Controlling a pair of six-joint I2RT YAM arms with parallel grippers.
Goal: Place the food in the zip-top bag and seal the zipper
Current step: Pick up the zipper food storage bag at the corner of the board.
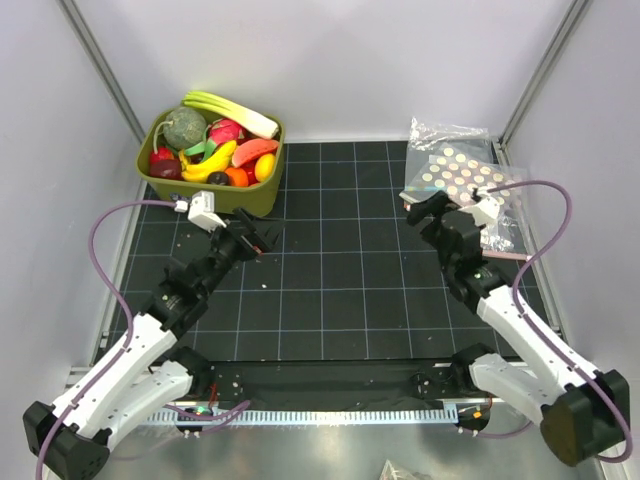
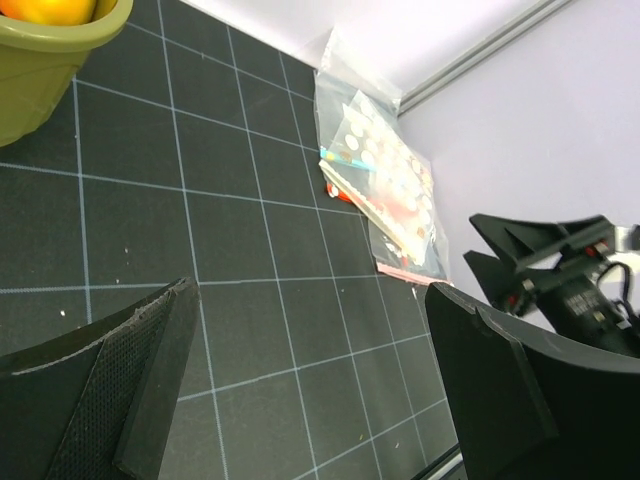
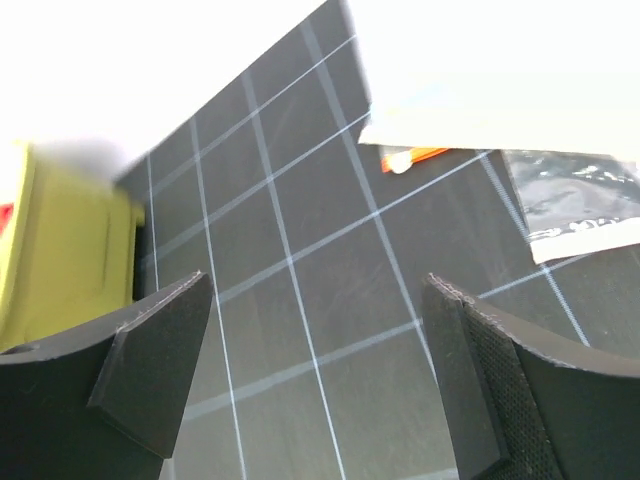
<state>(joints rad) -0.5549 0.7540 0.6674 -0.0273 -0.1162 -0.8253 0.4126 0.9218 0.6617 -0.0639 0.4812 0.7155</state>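
Black gridded table [image 1: 330, 270] is spanned by two arms, both sets of fingers spread wide and empty: the left gripper [image 1: 258, 238] just before the green bin [image 1: 262, 192], the right gripper [image 1: 424, 206] near the zip-top bag [image 1: 457, 173]. The bag, thin, limp and likely slippery, is laid at the far-right corner on other clear bags; a pinch at its mouth edge is judged best. The food [image 1: 215, 158] is heaped in the bin, far-left. No writing is legible.

The food [image 1: 215, 150] lies in a bin [image 1: 261, 200] at upper left, the zip-top bag [image 1: 455, 176] among other bags [image 1: 447, 131] at upper right.
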